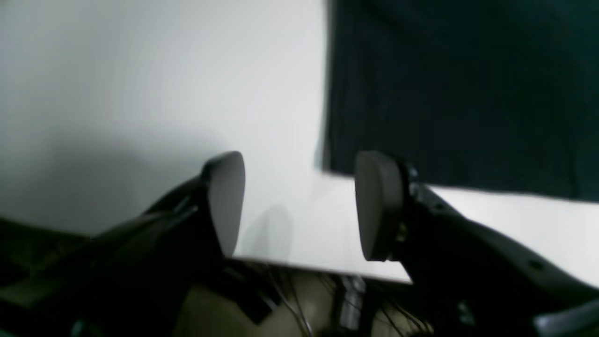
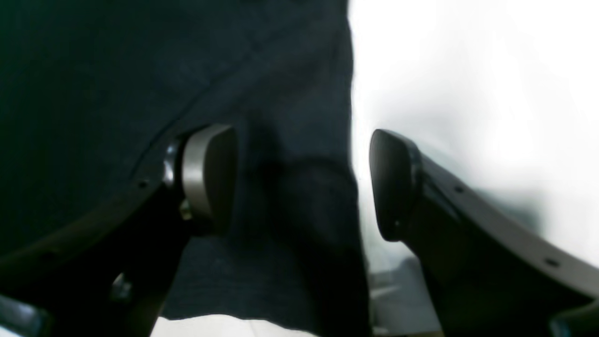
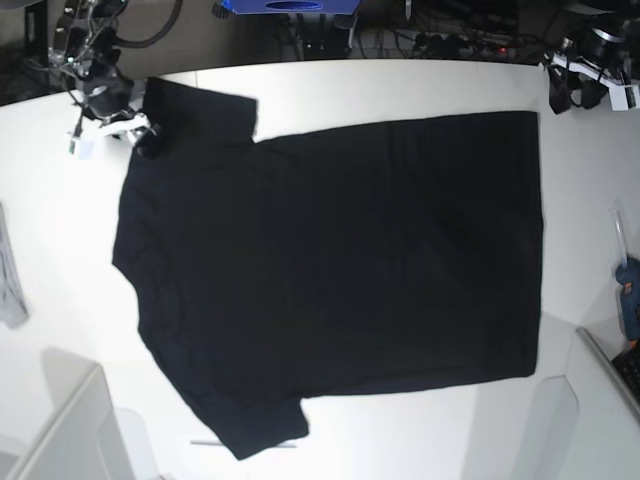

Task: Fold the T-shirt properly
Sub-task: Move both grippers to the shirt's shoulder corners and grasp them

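T-shirt (image 3: pixel 335 250), black, lies spread on the white counter (image 3: pixel 60 320), plain side up. Left tool (image 1: pixel 299 206): fingers apart, near the cloth's corner, nothing between them. Right tool (image 2: pixel 299 182): fingers spread above the shirt's edge, one either side.

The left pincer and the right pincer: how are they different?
The left pincer is beside the black T-shirt's corner, but the right pincer is over its edge.
The left pincer has mostly white table between its fingers; the right pincer has mostly black cloth.
Both are open.
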Available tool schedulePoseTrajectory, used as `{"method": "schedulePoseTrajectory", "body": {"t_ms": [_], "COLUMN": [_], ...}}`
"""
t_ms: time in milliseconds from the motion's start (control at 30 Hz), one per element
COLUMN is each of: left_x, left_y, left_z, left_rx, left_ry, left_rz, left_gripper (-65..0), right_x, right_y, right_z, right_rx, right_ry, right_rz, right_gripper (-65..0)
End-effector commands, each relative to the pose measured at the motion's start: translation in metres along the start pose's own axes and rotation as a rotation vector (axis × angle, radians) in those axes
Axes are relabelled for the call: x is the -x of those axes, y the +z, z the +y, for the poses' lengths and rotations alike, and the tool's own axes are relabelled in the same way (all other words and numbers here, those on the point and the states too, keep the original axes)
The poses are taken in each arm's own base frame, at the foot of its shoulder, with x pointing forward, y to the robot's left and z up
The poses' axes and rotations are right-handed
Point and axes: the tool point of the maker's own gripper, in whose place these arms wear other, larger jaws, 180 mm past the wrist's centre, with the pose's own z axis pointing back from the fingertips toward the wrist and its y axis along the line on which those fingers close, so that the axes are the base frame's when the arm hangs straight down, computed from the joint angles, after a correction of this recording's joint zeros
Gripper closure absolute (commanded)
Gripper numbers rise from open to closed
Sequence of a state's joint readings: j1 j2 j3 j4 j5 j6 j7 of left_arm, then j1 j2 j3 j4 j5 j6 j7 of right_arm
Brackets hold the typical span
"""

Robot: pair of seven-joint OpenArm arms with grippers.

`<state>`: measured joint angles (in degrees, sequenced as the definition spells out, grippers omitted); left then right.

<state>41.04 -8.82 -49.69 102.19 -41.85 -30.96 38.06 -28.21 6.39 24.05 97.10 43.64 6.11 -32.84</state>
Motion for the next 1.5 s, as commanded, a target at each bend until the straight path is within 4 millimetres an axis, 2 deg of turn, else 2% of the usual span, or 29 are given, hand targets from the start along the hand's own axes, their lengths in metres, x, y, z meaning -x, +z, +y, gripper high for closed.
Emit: {"method": "schedulePoseTrajectory", "body": {"t_ms": [0,167,233,400,500,567,633,767,900,1000,1200,1467], "left_x": [-0.007,-0.003,-0.007,-0.009,-0.008,-0.006,-0.005,0.006,0.022,0.021,0.027,0.023], "left_y": [0.004,0.002,-0.001,-0.008,-0.011,-0.013,-0.016,-0.026,-0.039,-0.047,-0.058,-0.066], "left_z": [0.003,0.004,0.002,0.002,0.003,0.005,0.006,0.010,-0.011,-0.022,-0.011,-0.015], "left_rx": [0.005,0.006,0.011,0.014,0.012,0.010,0.009,0.009,0.070,0.099,0.051,0.063], "left_ry": [-0.015,-0.005,-0.005,0.018,0.031,0.041,0.055,0.100,0.106,0.110,0.184,0.195], "left_rz": [-0.023,-0.014,-0.023,-0.036,-0.038,-0.034,-0.034,-0.013,0.036,0.034,0.048,0.041], "left_gripper": [-35.9,-35.9,-35.9,-35.9,-35.9,-35.9,-36.0,-36.0,-36.0,-36.0,-36.0,-35.7], "right_x": [-0.001,0.006,0.013,0.029,0.030,0.031,0.030,0.030,0.031,0.031,0.032,0.032], "right_y": [0.001,0.002,0.001,-0.004,-0.007,-0.009,-0.009,-0.009,-0.009,-0.009,-0.008,-0.008], "right_z": [-0.002,0.000,0.006,0.008,0.005,0.003,0.002,0.003,0.004,0.003,0.001,0.000], "right_rx": [-0.001,-0.019,-0.048,-0.064,-0.059,-0.056,-0.055,-0.057,-0.059,-0.058,-0.052,-0.051], "right_ry": [0.004,0.013,0.033,0.037,0.027,0.021,0.018,0.019,0.020,0.020,0.024,0.025], "right_rz": [-0.001,0.017,0.034,0.078,0.083,0.085,0.084,0.086,0.088,0.087,0.091,0.092], "right_gripper": [-41.1,-40.8,-37.8,-25.5,-19.2,-11.1,0.0,0.0,0.0,0.0,0.0,0.0]}}
